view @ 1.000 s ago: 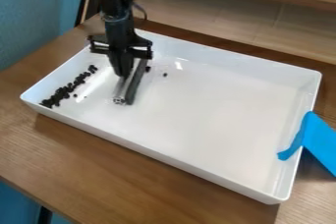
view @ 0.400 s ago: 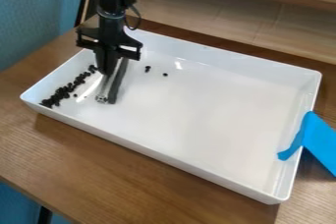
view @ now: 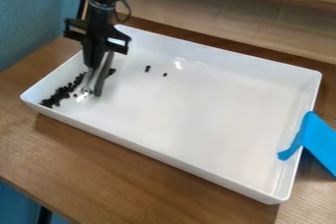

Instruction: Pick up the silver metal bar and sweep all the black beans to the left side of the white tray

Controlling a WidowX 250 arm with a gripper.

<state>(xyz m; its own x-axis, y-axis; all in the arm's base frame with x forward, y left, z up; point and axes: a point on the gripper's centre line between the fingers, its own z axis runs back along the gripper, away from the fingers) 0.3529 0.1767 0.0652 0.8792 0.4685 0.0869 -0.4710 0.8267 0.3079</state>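
Gripper (view: 95, 64) and dark-edged tool (view: 101, 76) — closer to black bits (view: 64, 92).

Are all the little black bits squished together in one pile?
No, many black bits lie in a strip near one end of the white tray, but a few lie apart.

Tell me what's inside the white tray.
In the tray: a trail of dark bits at the left end, a few strays farther right, the grey bar the tool holds, and a blue strip's end. Whatever the bar and tool cover can't be seen.
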